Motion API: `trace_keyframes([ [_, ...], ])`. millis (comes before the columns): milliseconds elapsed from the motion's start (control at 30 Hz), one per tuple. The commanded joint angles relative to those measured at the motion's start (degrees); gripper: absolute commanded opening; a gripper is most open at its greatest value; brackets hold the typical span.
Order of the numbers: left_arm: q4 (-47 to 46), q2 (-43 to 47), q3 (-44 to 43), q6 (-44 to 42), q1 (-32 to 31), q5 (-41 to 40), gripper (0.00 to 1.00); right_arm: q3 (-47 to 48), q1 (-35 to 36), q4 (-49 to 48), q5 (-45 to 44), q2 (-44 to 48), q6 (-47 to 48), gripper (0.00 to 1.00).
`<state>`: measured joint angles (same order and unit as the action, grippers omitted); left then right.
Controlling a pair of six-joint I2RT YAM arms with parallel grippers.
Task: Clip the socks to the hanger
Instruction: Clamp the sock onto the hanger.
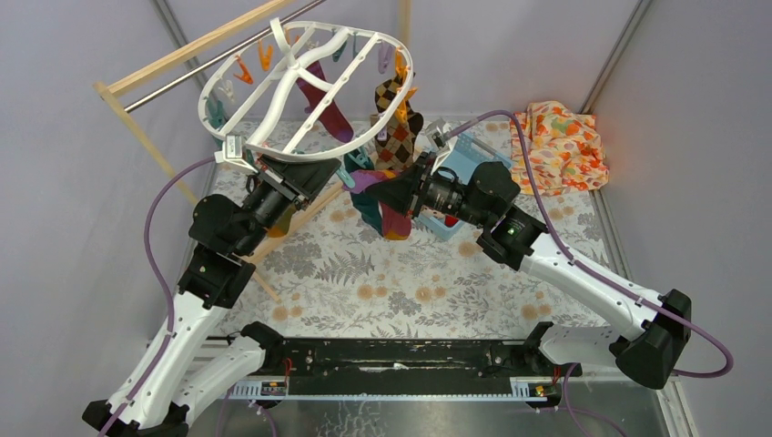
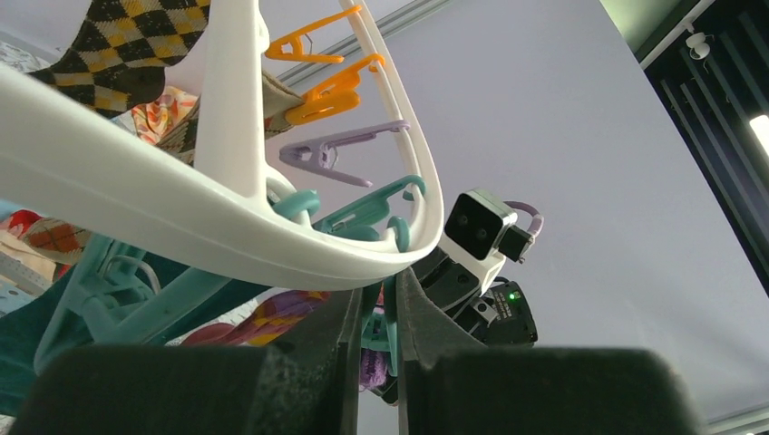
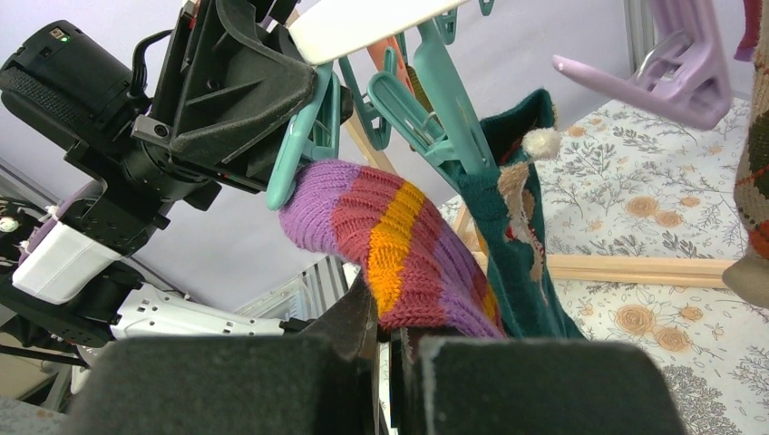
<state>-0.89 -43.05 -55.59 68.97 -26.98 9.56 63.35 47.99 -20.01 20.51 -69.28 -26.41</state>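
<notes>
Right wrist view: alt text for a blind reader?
Right gripper, shut on a purple-maroon-orange striped knit sock, holds its end at a teal plastic peg pinched by the left gripper. A dark teal sock hangs clipped alongside.

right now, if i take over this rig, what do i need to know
Left end effector: shut on a teal peg under the hanger.
Right end effector: shut on the striped sock, its end up at that peg, not clearly clipped.
Done: teal sock, argyle sock and maroon sock hang from the hanger.
Left: get the striped sock into the peg, then release both.
</notes>
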Motion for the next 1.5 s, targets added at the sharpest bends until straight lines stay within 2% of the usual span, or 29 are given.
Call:
trace_keyframes([
  [0,-3.00,0.67,0.90,1.07,-0.24,1.26,0.20,2.04,0.45,-3.28,0.50,0.33,-0.23,0.00],
  [100,-3.46,0.79,1.42,1.25,-0.26,1.71,0.40,1.95,0.47,-3.28,0.68,0.13,-0.32,0.00],
  [133,-3.59,0.66,1.53,1.30,-0.26,2.02,0.50,1.83,0.51,-3.36,0.64,0.11,-0.34,0.00],
  [167,-3.60,0.60,1.54,1.29,-0.22,2.16,0.55,1.72,0.49,-3.43,0.60,0.12,-0.39,0.00],
  [500,-3.24,1.13,1.89,0.79,-0.26,2.14,0.83,1.50,0.57,-2.74,0.03,0.02,-0.40,0.01],
  [567,-2.67,1.36,1.75,0.35,-0.22,2.00,0.88,2.05,0.47,-0.83,-0.47,-0.14,0.02,0.26],
  [667,-1.51,1.81,1.73,-0.79,-0.26,1.35,0.94,3.45,0.48,4.27,-2.09,-1.04,0.85,0.55],
  [767,0.38,2.37,1.68,-2.66,-0.24,-0.07,0.97,3.11,0.46,9.47,-6.64,-0.86,1.00,0.61],
  [900,4.87,3.47,1.79,-7.07,-0.26,-2.87,0.99,2.40,0.40,20.13,-15.77,0.79,4.16,0.65],
  [1067,10.23,5.72,3.69,-15.65,-0.28,-8.90,0.99,2.21,0.45,34.71,-36.38,5.35,8.66,0.66],
  [1200,10.73,7.11,6.02,-23.99,-0.26,-12.79,0.99,2.85,0.44,43.22,-50.56,7.48,11.64,0.67],
  [1233,10.41,6.97,6.36,-25.72,-0.26,-12.95,0.99,2.91,0.46,44.63,-53.43,7.87,11.45,0.71],
  [1267,9.73,6.56,6.70,-27.09,-0.26,-13.02,0.99,2.74,0.43,45.20,-55.47,8.61,9.53,0.80],
  [1300,8.75,5.92,7.17,-27.93,-0.26,-12.76,0.99,2.26,0.43,45.24,-55.61,10.00,7.56,0.95],
  [1333,7.76,5.07,7.56,-28.22,-0.26,-12.54,0.99,-0.37,0.40,42.32,-55.45,12.54,7.29,0.99],
  [1467,3.43,-0.21,7.51,-27.41,-0.26,-9.88,0.99,-13.66,0.34,25.50,-54.29,22.66,8.69,0.99],
])
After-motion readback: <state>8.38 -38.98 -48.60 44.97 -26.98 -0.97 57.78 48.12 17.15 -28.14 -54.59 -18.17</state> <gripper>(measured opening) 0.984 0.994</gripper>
